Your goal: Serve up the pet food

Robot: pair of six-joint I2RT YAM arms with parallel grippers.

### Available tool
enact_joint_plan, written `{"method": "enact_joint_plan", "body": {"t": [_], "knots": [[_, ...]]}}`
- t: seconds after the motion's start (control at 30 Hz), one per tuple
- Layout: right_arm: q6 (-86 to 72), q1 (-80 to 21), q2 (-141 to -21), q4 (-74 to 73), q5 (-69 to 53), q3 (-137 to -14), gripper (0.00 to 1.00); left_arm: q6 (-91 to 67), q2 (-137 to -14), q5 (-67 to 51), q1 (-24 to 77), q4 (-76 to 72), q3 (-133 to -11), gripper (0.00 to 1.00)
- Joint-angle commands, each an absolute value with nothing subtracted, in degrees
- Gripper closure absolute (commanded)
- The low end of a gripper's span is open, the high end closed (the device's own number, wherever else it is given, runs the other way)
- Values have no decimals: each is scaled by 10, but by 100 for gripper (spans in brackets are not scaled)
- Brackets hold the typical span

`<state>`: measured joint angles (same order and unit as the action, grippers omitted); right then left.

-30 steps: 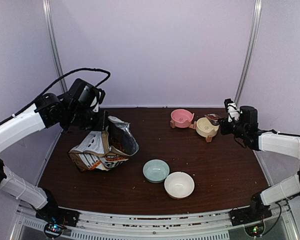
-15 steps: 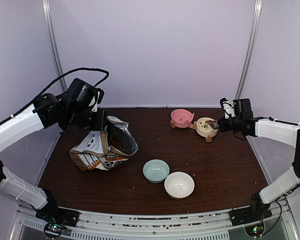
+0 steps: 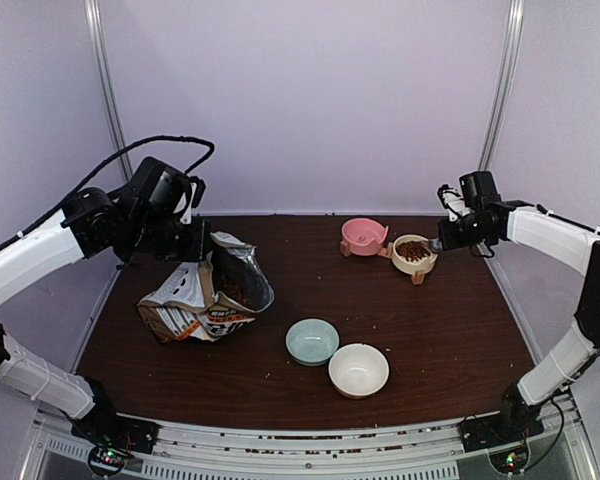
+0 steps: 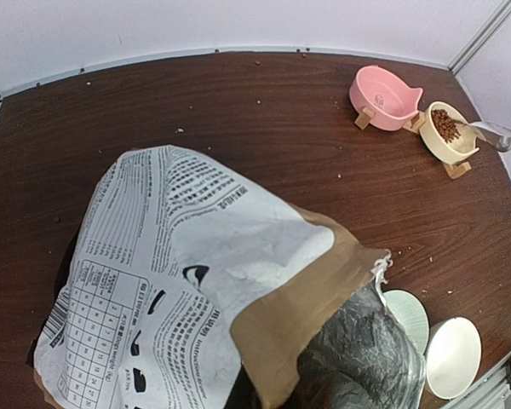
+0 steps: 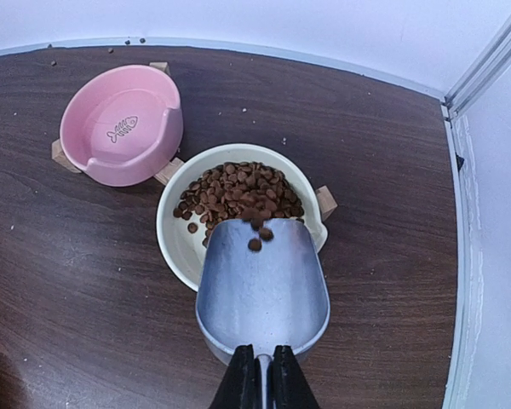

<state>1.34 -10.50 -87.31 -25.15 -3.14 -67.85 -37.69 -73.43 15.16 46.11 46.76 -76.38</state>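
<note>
The pet food (image 5: 243, 192) lies as a heap of reddish-brown kibble in the cream bowl (image 5: 175, 243) on a wooden stand; it also shows in the top view (image 3: 412, 248). My right gripper (image 5: 262, 375) is shut on the handle of a metal scoop (image 5: 262, 285). The scoop is tilted over the bowl's near rim, with a few pellets sliding off its lip. My left gripper (image 3: 195, 240) is at the top edge of the brown paper dog-food bag (image 3: 205, 300) and holds its mouth open. Its fingers are hidden behind the bag (image 4: 179, 256) in the left wrist view.
An empty pink bowl (image 5: 119, 123) stands just left of the cream bowl. A pale green bowl (image 3: 311, 341) and a white bowl (image 3: 358, 369) sit near the table's front middle. Crumbs dot the dark wooden table. Frame posts stand at both back corners.
My right arm has swung the scoop over the cream bowl and tipped it, and the kibble has poured into the bowl. The left arm and the bag have barely moved.
</note>
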Motion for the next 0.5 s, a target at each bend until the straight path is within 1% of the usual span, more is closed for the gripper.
{"method": "enact_joint_plan", "body": {"t": [0.0,0.2,0.3,0.4,0.47], "knots": [[17,-101,-885,-337,-4,-727,100,-365,-708,146,460,404,-768,100],[29,-101,-910,-382,2,-778,100,-362,-706,141,460,404,-766,100],[36,-101,-905,-370,0,-783,100,-361,-703,139,460,405,-764,100],[50,-104,-880,-352,-27,-780,100,-340,-707,119,460,403,-773,100],[63,-108,-851,-330,-67,-767,100,-322,-715,93,460,398,-783,100]]}}
